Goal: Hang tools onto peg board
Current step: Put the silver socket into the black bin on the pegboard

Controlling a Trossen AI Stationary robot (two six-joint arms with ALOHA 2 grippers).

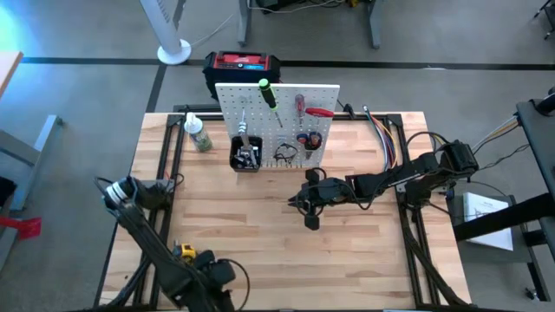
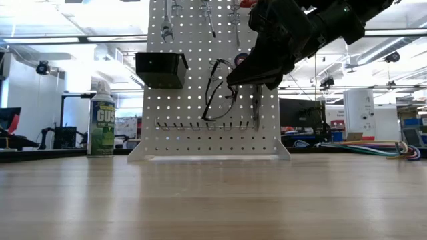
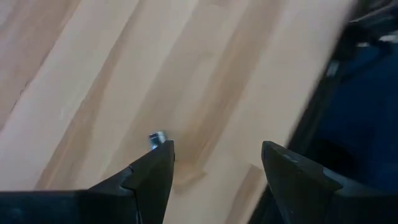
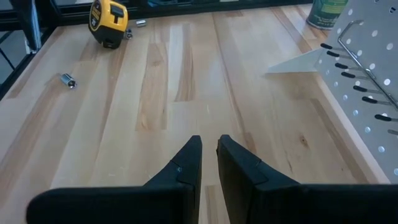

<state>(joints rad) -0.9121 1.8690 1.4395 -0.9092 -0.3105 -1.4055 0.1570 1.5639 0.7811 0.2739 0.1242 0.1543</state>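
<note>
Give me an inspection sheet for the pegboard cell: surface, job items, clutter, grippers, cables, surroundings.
Surface: wooden table, bare in the middle.
Job's things: peg board upright at the far edge, with black bin, green screwdriver, red-handled tool and glasses hung; yellow tape measure lies on the table near the left arm.
Clutter: green-labelled bottle beside the board; small metal bit loose on the wood.
Grippers: left gripper open, low over the near left corner; right gripper shut, empty, in front of the board.
Cables: coloured bundle at the right edge.
Surroundings: red-and-black box behind the board.
</note>
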